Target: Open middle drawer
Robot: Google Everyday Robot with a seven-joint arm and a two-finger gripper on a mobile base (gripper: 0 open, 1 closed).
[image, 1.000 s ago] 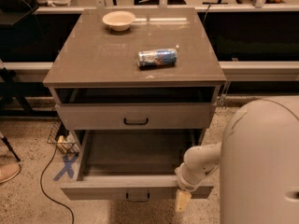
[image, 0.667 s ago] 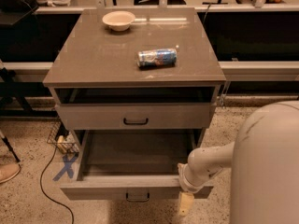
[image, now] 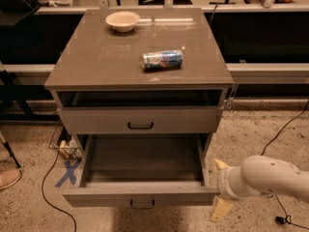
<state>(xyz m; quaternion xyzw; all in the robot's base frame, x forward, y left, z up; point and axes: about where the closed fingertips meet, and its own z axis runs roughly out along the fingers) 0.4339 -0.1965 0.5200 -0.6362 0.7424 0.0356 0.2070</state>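
Grey-taupe laminate all over this table (image: 96, 62), and the middle drawer (image: 145, 195) sits low at the front, pulled well out towards the camera. Its flat front carries a small black bar handle (image: 142, 204). Behind that front there's a deep box, dark-grey floor and side walls showing bare and smooth. Above it, the upper drawer (image: 183, 121) is pushed in, with a matching black handle (image: 140, 125) and a dark slot over it under the top.

Up on the glossy top, a shallow cream bowl (image: 122, 21) stands near the back left; what's in it, I cannot tell. A blue-and-silver can (image: 162, 59) lies on its side near the middle.

The end effector (image: 218, 187) hangs just beside the right end of the pulled-out front. Its pale wedge-shaped fingers (image: 221, 209) are spread wide apart, holding nothing, on a rounded white arm (image: 270, 175). Speckled concrete floor (image: 251, 134) lies below.
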